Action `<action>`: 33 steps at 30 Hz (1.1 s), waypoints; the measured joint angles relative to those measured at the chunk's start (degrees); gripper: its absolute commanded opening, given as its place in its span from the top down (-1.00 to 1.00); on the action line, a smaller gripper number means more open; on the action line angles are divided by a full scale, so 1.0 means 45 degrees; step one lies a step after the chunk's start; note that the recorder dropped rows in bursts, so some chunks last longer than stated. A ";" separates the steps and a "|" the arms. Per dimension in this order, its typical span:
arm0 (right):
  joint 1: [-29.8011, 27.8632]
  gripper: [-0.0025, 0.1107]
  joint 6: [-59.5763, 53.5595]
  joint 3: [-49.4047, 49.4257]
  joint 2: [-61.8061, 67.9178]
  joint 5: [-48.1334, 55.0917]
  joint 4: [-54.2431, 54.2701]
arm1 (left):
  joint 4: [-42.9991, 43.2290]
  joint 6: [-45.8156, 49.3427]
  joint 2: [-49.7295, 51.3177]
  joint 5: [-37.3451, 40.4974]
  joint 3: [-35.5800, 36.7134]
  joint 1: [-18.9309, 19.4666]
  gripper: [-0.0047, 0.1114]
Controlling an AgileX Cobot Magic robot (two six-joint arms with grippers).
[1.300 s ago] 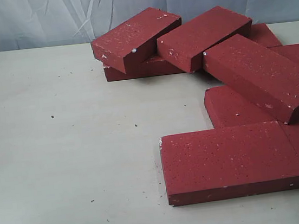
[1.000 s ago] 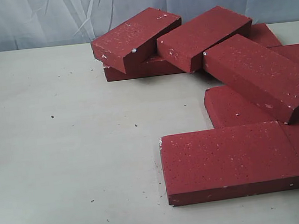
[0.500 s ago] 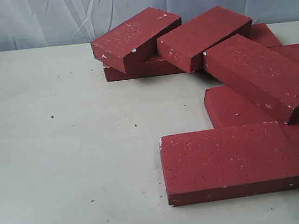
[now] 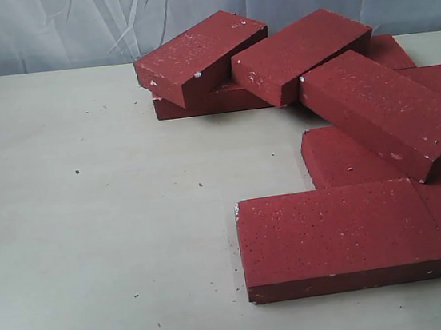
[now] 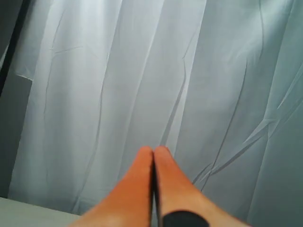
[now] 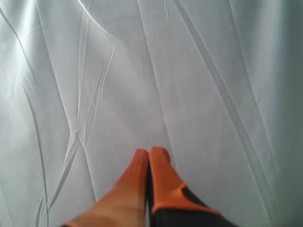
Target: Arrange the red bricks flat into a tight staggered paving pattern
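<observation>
- The left gripper [image 5: 153, 152] has its orange fingers pressed together with nothing between them. It points at the white curtain [image 5: 142, 71], off the table.
- The right gripper [image 6: 149, 153] is likewise closed tip to tip and empty, and it faces the same draped cloth.
- Neither arm appears in the exterior view, but both are moving upward.
- The red bricks [image 4: 340, 158] lie mostly on the right half of the pale table [image 4: 91, 229]; its near left part holds only dark crumbs.
- The near flat brick [image 4: 341, 231] lies lengthwise at the near right. A second flat one touches its right end and runs out of view.
- Behind those, another lies flat, partly covered by the leaning brick [image 4: 387, 108], which rests tilted across it with its near-right end overhanging.
- At the far side, the far-left tilted brick [image 4: 194, 51] and the far-middle tilted brick [image 4: 299, 51] rest propped on the low far brick [image 4: 213, 101]. More bricks show at the far right.
- Judged from this, paving has barely started: a few bricks are down at the near right and the rest form a loose heap.
- The next move probably calls for one arm to open its fingers wide and come down over a top brick, most likely the leaning one.
- It would then grip that brick across its narrow width, lift it clear and set it flat against the laid ones, offset by half a length.
- These pavers look heavy and rough, so a centred grip matters.
</observation>
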 measured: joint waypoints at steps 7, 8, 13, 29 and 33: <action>0.0000 0.97 0.0000 -0.1985 0.2396 0.0274 -0.0715 | 0.3326 -0.1935 0.3101 0.0120 -0.1643 0.0000 0.92; 0.0000 0.97 0.0000 -0.2289 0.2762 0.0433 -0.0743 | 0.3923 -0.2366 0.3653 0.0151 -0.1871 0.0000 0.92; 0.0000 0.97 0.0000 -0.3379 0.4446 0.0953 -0.0892 | 0.6415 -0.3938 0.5665 0.0199 -0.2709 0.0000 0.92; 0.0000 0.97 0.0000 -0.6984 0.9054 0.5652 -0.3447 | 1.3117 -0.8170 0.9629 -0.0034 -0.4335 0.0000 0.92; 0.0000 0.97 -0.0889 -0.8859 1.0673 0.8555 -0.3981 | 1.5327 -0.9974 1.0392 -0.1033 -0.4670 0.0000 0.92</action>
